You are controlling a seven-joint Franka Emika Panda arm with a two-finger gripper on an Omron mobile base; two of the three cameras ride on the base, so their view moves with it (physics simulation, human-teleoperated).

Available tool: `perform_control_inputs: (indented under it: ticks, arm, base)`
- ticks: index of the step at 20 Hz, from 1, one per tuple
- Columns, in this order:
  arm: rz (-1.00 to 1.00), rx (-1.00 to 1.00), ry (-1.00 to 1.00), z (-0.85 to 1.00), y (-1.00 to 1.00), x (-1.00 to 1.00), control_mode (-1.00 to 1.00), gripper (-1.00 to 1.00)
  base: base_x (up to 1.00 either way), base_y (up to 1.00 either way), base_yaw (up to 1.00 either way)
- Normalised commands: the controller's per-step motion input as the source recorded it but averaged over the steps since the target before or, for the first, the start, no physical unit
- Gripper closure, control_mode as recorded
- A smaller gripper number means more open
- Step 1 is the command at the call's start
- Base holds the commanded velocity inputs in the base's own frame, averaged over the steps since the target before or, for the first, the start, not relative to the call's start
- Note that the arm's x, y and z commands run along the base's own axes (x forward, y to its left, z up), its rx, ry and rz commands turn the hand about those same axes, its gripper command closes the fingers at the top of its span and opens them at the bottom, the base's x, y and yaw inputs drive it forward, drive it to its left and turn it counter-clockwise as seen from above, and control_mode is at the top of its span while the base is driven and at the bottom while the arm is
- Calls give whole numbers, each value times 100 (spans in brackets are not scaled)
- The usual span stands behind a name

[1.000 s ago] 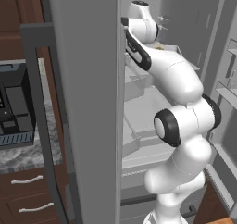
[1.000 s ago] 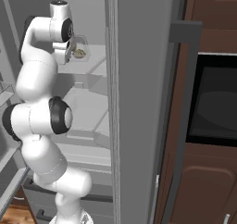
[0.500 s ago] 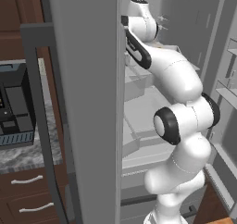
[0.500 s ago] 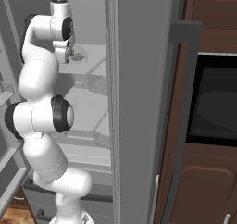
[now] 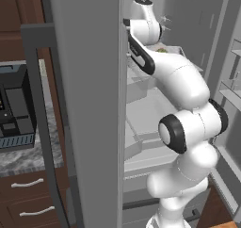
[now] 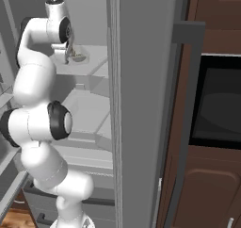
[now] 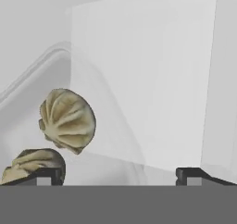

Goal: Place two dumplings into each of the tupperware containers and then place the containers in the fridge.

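Inside the open fridge [image 5: 89, 104] my arm reaches up to the top shelf [image 6: 92, 69]. A translucent tupperware container [image 6: 81, 57] rests there, also visible as the container [image 5: 165, 49] just past the hand. In the hand view two pale pleated dumplings lie in it, one dumpling [image 7: 67, 120] higher and another dumpling [image 7: 31, 164] by the left fingertip. My gripper [image 7: 118, 176] stands open right at the container, its fingertips [image 7: 45, 174] far apart, gripping nothing. The gripper [image 6: 68, 54] hangs at the container's left edge.
The fridge door [image 6: 141, 104] stands edge-on close beside the arm. Lower shelves [image 6: 89, 111] and door racks [image 5: 231, 83] surround it. A dark appliance [image 5: 16, 111] sits on the counter to the left, and a black oven [image 6: 217, 104] is set in the brown cabinets to the right.
The jaws have gone from shut to wide open, letting go of the container on the top shelf. The arm has barely moved.
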Motion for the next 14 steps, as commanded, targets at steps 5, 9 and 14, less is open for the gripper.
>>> perform_control_inputs:
  ticks: [5, 9, 14]
  arm:
    - [-1, 0, -38, -11, -4, -33, -100, -100]
    - [-9, 0, -3, 64, -18, -71, -100, -100]
    - [-7, 0, 1, 64, -28, -94, -100, -100]
  base:
    - [0, 0, 0]
    - [0, 0, 0]
    - [0, 0, 0]
